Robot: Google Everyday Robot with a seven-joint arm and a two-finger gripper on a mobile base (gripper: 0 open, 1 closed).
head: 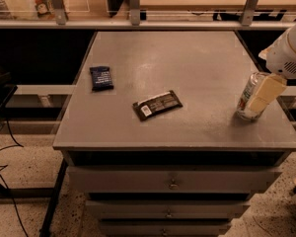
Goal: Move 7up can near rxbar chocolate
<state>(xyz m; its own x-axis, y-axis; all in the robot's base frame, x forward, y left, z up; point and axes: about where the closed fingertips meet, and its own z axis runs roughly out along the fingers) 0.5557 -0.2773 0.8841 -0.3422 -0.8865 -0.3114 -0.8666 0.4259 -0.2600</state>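
The 7up can (246, 96), pale with a silver top, stands tilted near the right front edge of the grey table (187, 58). My gripper (255, 105) comes in from the right and is around the can. One cream finger (265, 91) lies across the can's front; the other is hidden behind it. The rxbar chocolate (157, 104), a long dark bar with white patches, lies flat at the table's front middle, well left of the can.
A shorter dark blue wrapped bar (101, 77) lies at the table's left side. A shelf rail with metal posts (134, 5) runs along the back. Drawers (172, 181) sit below the tabletop. Cables lie on the floor at left.
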